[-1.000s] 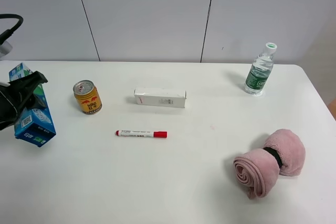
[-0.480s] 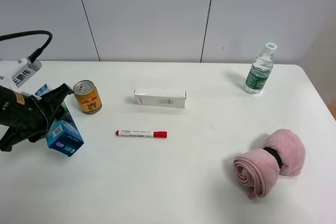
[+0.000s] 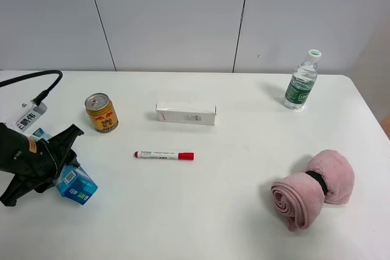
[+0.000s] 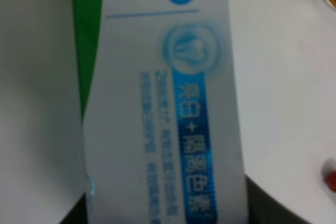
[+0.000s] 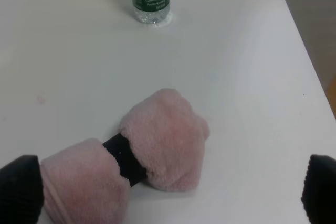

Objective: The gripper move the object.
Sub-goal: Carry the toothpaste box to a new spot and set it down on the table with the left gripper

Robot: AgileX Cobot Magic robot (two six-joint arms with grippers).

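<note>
My left gripper [image 3: 53, 164], a black claw on a dark arm with a black cable and white tag, is at the table's front left, shut on the blue-and-white toothpaste carton [image 3: 75, 186]. The carton's blue end with a QR code sticks out low over the table, and I cannot tell whether it touches. In the left wrist view the carton [image 4: 168, 103] fills the middle of the frame, with its green stripe along one side. My right gripper [image 5: 168, 192] is open and empty just in front of the pink towel roll [image 5: 157, 140], and it is out of the exterior view.
A gold drink can [image 3: 101, 112] stands behind the left gripper. A plain white carton [image 3: 186, 113] and a red-capped marker [image 3: 164, 155] lie mid-table. A water bottle [image 3: 301, 81] stands at the back right. The pink towel roll [image 3: 314, 188] lies at the front right.
My left gripper has carried the toothpaste carton from the far left edge rightward, then down and toward the table's front. Everything else has stayed put.
</note>
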